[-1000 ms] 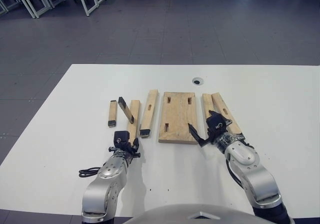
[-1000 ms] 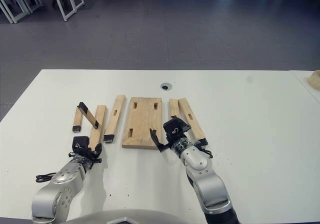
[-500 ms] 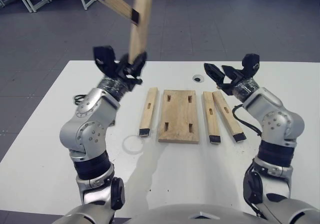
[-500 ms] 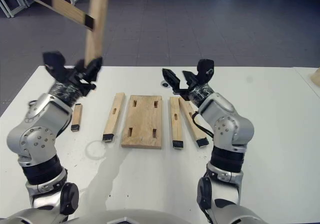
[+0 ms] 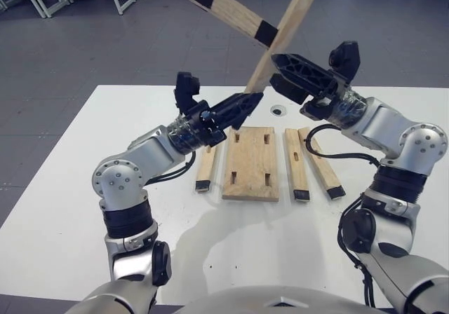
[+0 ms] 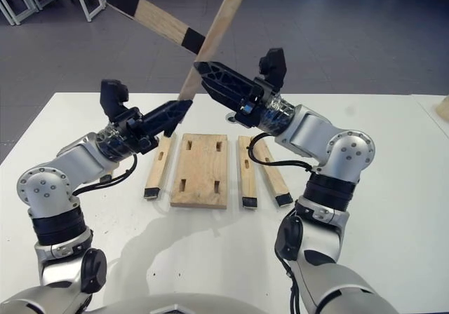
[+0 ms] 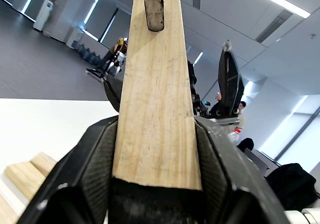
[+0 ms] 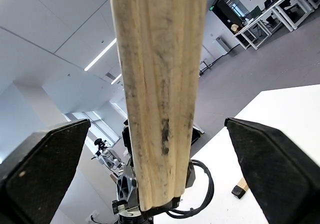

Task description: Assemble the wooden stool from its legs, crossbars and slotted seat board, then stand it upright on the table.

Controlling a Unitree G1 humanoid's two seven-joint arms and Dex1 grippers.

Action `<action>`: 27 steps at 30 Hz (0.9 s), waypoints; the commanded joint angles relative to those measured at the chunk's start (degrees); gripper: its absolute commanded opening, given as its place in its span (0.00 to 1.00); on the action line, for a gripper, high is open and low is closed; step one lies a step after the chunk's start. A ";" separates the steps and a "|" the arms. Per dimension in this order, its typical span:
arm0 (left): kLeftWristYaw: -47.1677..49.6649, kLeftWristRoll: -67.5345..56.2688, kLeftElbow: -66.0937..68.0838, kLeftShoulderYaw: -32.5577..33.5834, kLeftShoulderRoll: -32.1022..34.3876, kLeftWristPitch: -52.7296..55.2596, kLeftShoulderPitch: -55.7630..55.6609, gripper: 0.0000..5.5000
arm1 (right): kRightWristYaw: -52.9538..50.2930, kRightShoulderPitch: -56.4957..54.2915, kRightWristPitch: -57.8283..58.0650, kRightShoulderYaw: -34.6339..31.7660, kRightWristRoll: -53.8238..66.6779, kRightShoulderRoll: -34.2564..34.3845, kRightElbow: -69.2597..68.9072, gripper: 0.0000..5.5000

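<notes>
My left gripper is shut on the lower end of a wooden leg, which it holds up above the table, slanting up and to the right. A crossbar with black ends sits through the leg's slot high up. My right gripper is open, with its two fingers on either side of the leg just above the left gripper; in the right wrist view the leg stands between the wide-apart fingers. The slotted seat board lies flat on the table.
One leg lies left of the seat board and two legs lie to its right. A short black-tipped piece lies on the white table. A cable hole is behind the board.
The left gripper has swung the leg and crossbar right, tilting it over the board. The right gripper has risen to bracket the leg.
</notes>
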 commanded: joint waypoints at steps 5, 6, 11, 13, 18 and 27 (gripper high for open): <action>-1.40 -1.97 0.51 -2.32 4.05 0.49 2.39 0.37 | 3.59 -0.86 0.54 1.88 9.67 -4.50 1.27 0.75; -1.57 -1.99 0.72 -2.43 4.60 0.32 2.53 0.37 | 4.42 -0.93 0.82 2.21 10.90 -5.46 1.51 0.72; -2.08 -2.00 1.13 -3.32 6.02 -0.54 3.31 0.37 | 7.34 -1.34 0.87 4.52 12.95 -8.82 2.24 0.56; -2.34 -1.90 1.35 -3.62 6.49 -0.83 3.61 0.37 | 8.22 -1.26 0.91 5.53 13.03 -9.65 1.97 0.51; -3.37 -1.98 1.73 -4.27 7.48 -1.06 4.53 0.37 | 11.52 -0.76 1.87 7.89 14.16 -11.57 0.99 0.38; -8.38 -0.53 3.74 -4.95 12.07 -1.28 6.33 0.37 | 19.16 -0.21 3.06 11.22 10.72 -17.17 0.34 0.38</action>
